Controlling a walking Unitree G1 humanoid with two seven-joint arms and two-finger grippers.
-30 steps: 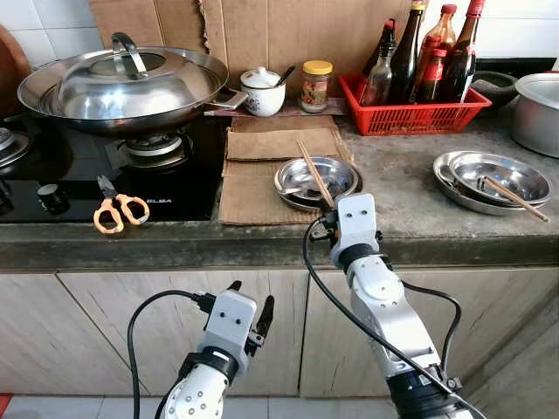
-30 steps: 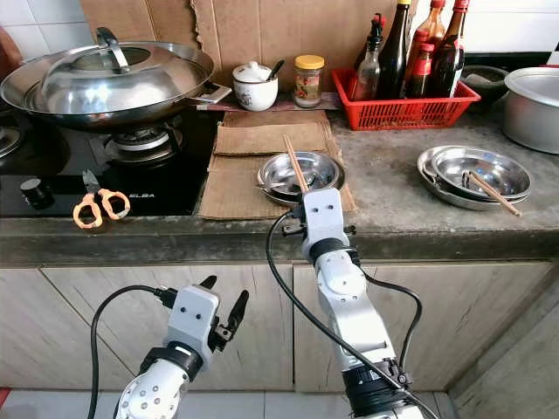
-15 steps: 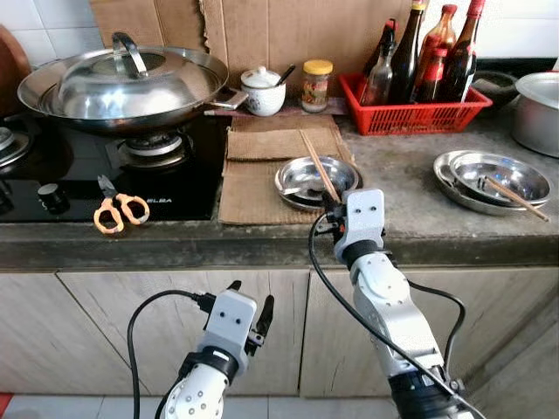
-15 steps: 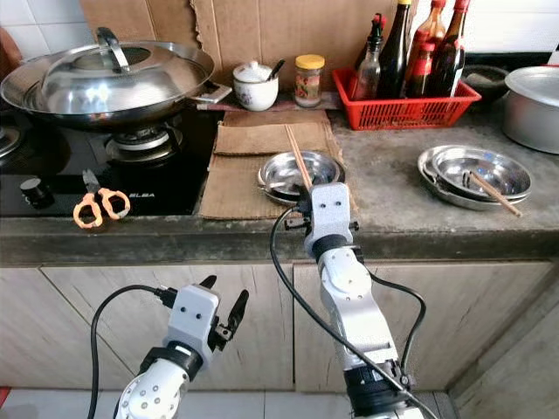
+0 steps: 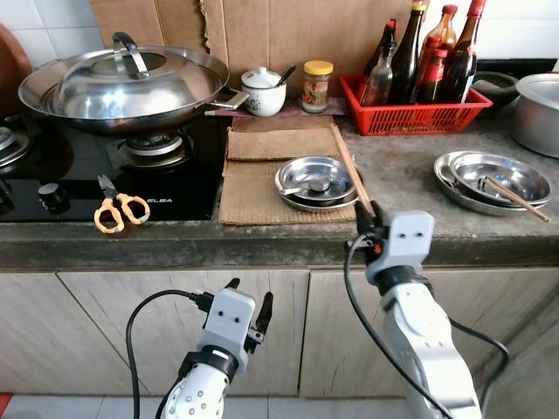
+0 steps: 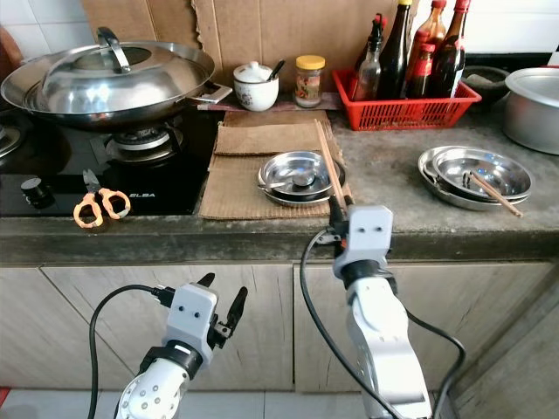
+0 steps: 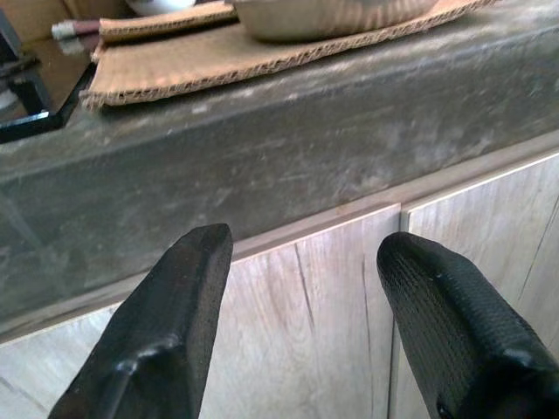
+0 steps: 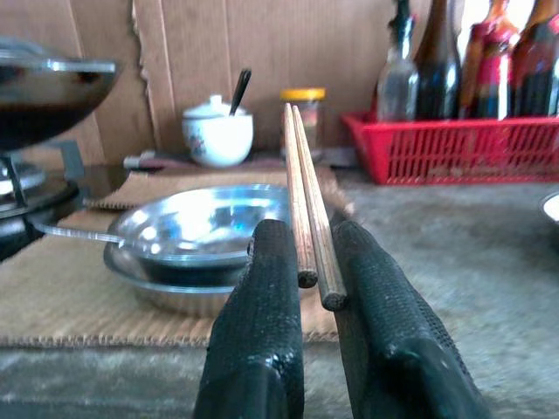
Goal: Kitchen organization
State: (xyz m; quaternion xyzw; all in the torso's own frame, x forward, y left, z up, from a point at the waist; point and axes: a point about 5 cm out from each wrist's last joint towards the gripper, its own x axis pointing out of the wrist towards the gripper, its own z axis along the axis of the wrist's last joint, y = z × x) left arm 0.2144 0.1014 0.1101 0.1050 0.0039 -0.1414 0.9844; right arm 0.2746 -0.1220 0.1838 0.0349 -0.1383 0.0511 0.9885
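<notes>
My right gripper (image 5: 370, 216) is shut on a pair of brown wooden chopsticks (image 5: 348, 166), held at the counter's front edge. The chopsticks (image 8: 304, 194) slant up and away over the right rim of the stacked steel bowls (image 5: 315, 182) on the cardboard mat (image 5: 262, 175). A spoon lies in the top bowl. To the right stand other stacked steel dishes (image 5: 494, 177) with one chopstick (image 5: 514, 198) resting across them. My left gripper (image 5: 248, 307) hangs open and empty below the counter, facing the cabinet doors (image 7: 332, 297).
A lidded steel wok (image 5: 127, 85) sits on the gas hob, with orange-handled scissors (image 5: 118, 209) in front. At the back are a white sugar pot (image 5: 263, 91), a jar (image 5: 315, 85), a red basket of bottles (image 5: 410, 109) and a steel pot (image 5: 539, 112) at far right.
My right gripper has carried the chopsticks to the right, from over the middle of the bowls to their right rim. The left arm has stayed put.
</notes>
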